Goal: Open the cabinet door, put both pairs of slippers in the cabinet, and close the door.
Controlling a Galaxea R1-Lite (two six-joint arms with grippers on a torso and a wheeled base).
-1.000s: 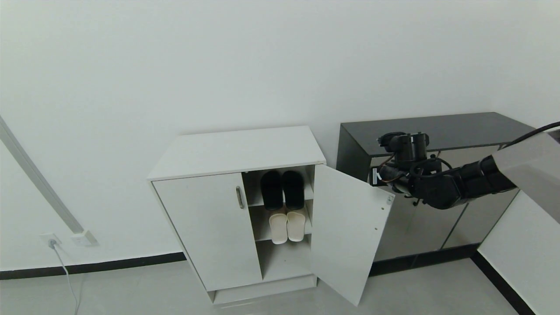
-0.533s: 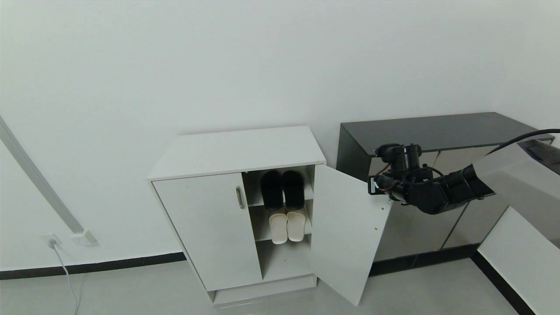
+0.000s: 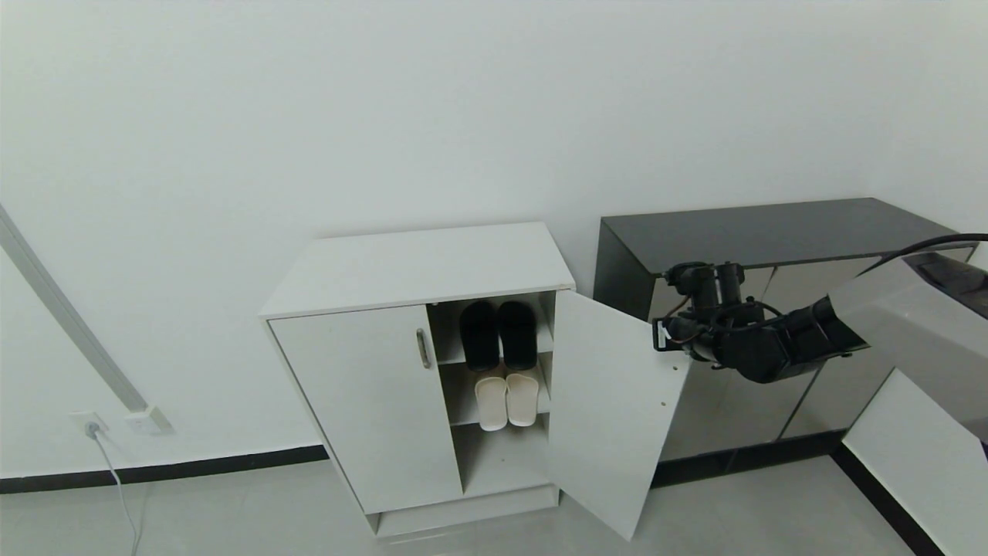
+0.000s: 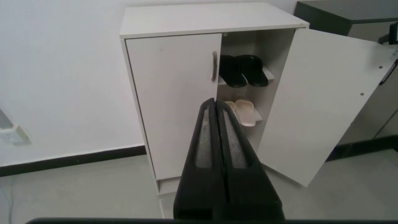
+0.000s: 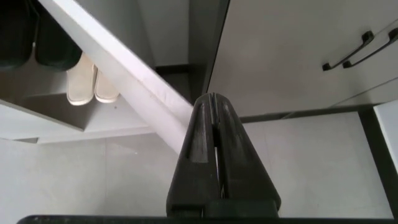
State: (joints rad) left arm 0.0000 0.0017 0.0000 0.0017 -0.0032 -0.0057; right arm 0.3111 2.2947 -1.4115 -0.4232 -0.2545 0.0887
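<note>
Risk: the right gripper (image 3: 665, 337), fingers pressed together on nothing, sits just beside the top outer corner of the flat white laminate cabinet door (image 3: 610, 401); a push from there may slide off the thin edge or slam the panel into the frame. Item: low white two-door cabinet (image 3: 417, 266) against the wall, right door wide open, black slipper pair (image 3: 499, 333) on the top shelf, cream slipper pair (image 3: 507, 399) on the shelf below. Left gripper (image 4: 216, 102), likewise closed and empty, hangs well apart from the cabinet front.
</note>
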